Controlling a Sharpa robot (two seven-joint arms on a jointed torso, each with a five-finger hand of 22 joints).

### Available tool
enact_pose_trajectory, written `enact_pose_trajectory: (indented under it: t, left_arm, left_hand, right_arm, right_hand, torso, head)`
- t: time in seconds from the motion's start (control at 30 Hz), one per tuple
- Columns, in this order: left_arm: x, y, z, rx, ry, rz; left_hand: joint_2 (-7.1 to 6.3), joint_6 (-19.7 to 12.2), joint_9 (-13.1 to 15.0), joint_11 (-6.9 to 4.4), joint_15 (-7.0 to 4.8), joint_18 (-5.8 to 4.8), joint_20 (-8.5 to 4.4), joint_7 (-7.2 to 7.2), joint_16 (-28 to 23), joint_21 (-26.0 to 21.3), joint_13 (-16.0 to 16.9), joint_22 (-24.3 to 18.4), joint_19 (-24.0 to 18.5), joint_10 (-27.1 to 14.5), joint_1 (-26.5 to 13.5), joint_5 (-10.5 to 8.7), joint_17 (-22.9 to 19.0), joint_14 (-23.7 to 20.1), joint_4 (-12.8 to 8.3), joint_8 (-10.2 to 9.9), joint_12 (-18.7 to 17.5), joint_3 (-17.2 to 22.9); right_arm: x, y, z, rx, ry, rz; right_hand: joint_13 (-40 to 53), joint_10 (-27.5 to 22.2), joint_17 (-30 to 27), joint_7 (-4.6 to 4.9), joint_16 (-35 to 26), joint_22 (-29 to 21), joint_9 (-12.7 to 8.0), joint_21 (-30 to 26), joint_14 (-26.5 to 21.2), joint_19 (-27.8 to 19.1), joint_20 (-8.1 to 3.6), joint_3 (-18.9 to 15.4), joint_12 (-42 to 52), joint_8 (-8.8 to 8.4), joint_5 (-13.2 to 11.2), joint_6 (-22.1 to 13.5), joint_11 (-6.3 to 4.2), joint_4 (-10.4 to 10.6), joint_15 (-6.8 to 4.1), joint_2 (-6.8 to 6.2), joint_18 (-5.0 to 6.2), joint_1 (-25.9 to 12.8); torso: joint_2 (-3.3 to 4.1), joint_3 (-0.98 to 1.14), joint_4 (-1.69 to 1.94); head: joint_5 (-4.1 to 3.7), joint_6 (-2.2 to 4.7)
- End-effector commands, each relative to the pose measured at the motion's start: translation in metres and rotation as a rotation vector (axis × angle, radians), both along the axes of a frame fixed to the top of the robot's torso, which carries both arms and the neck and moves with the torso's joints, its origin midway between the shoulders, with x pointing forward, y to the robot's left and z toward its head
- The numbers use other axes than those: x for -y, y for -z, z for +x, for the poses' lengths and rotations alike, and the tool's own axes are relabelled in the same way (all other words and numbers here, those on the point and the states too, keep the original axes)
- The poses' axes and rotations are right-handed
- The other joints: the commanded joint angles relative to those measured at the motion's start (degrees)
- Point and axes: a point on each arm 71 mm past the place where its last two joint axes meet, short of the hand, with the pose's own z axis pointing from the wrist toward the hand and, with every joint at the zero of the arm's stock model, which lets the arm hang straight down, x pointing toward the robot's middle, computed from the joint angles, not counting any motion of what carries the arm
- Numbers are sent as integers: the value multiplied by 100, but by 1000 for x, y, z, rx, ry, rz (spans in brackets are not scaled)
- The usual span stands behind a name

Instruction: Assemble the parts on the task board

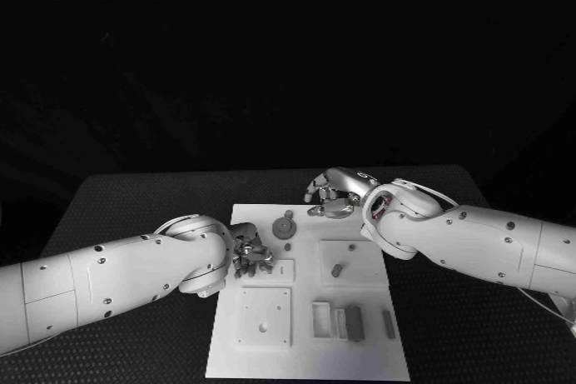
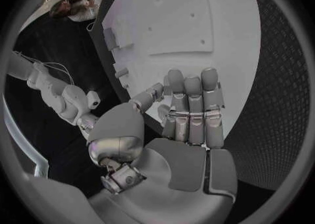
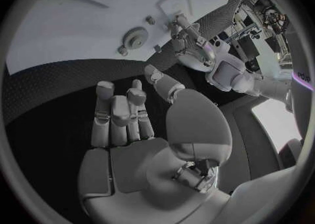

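Note:
The white task board [image 1: 306,351] lies in the middle of the black table. On its far part sit a round grey disc [image 1: 283,227] and a small peg [image 1: 290,214]. A square plate [image 1: 355,255] carries a short grey piece [image 1: 337,270]. My left hand [image 1: 250,252] hovers at the board's left edge, fingers nearly closed and most likely holding something small. My right hand [image 1: 335,192] is at the board's far edge, over the table, its fingers loosely bent with nothing in them [image 3: 125,119]. The right wrist view also shows the disc [image 3: 136,38].
A second square plate [image 1: 264,316] lies on the board's near left. Beside it stand an open rectangular frame [image 1: 322,319], a grey block [image 1: 353,322] and a slim bar [image 1: 388,323]. Black table [image 1: 144,209] surrounds the board.

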Motion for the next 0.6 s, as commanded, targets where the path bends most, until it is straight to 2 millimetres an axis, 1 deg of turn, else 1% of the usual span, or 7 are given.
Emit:
enact_pose_trajectory:
  t: [0.03,0.13,0.23,0.37,0.6]
  left_arm:
    - [3,1,-2,-9,15,11]
    - [3,0,-1,-3,15,14]
    - [3,1,-1,0,14,14]
    - [3,2,-1,4,11,15]
    - [3,2,-1,4,10,16]
  left_hand:
    - [-93,741,-1,-111,-6,168,-7,-354,34,-38,-11,111,5,-123,-10,-30,-18,-28,59,-41,28,-5]
    - [-193,744,10,-110,-7,168,-9,-353,52,-45,-22,112,5,-129,-24,-54,-44,-38,118,-61,35,-21]
    - [-244,744,16,-109,-8,168,-10,-351,63,-50,-29,112,5,-134,-29,-72,-60,-45,155,-75,39,-29]
    - [-315,742,26,-107,-8,166,-10,-348,78,-57,-39,113,2,-143,-39,-117,-83,-58,210,-94,45,-47]
    - [-336,741,31,-106,-9,166,-10,-346,86,-60,-43,113,2,-147,-40,-129,-93,-64,234,-103,49,-55]
  right_arm:
    - [-1,0,-1,-6,-13,-4]
    - [-1,0,-1,-6,-13,-4]
    - [-1,0,-1,-6,-14,-4]
    - [-1,0,-1,-6,-14,-4]
    - [-1,0,-1,-6,-14,-4]
  right_hand:
    - [-8,-40,4,45,-21,86,10,-21,-39,-45,4,3,-24,-30,-8,-7,-1,-24,11,53,74,0]
    - [-9,-40,4,45,-21,87,10,-21,-40,-45,4,3,-24,-30,-8,-7,-1,-25,11,53,74,-1]
    - [-9,-40,4,45,-21,87,10,-22,-40,-45,4,2,-24,-30,-8,-7,-1,-25,11,53,74,-2]
    - [-9,-40,4,45,-21,87,11,-22,-40,-46,5,2,-25,-30,-8,-6,-1,-25,11,54,74,-3]
    - [-10,-40,4,44,-21,87,12,-22,-41,-46,6,0,-24,-30,-8,-5,-2,-26,11,55,74,-7]
  torso:
    - [1,-2,-4]
    - [3,0,-3]
    - [2,4,-4]
    - [4,1,-5]
    - [1,1,-2]
  head:
    - [-3,-9]
    - [-4,-5]
    - [-7,-4]
    - [-11,-1]
    - [-16,-11]
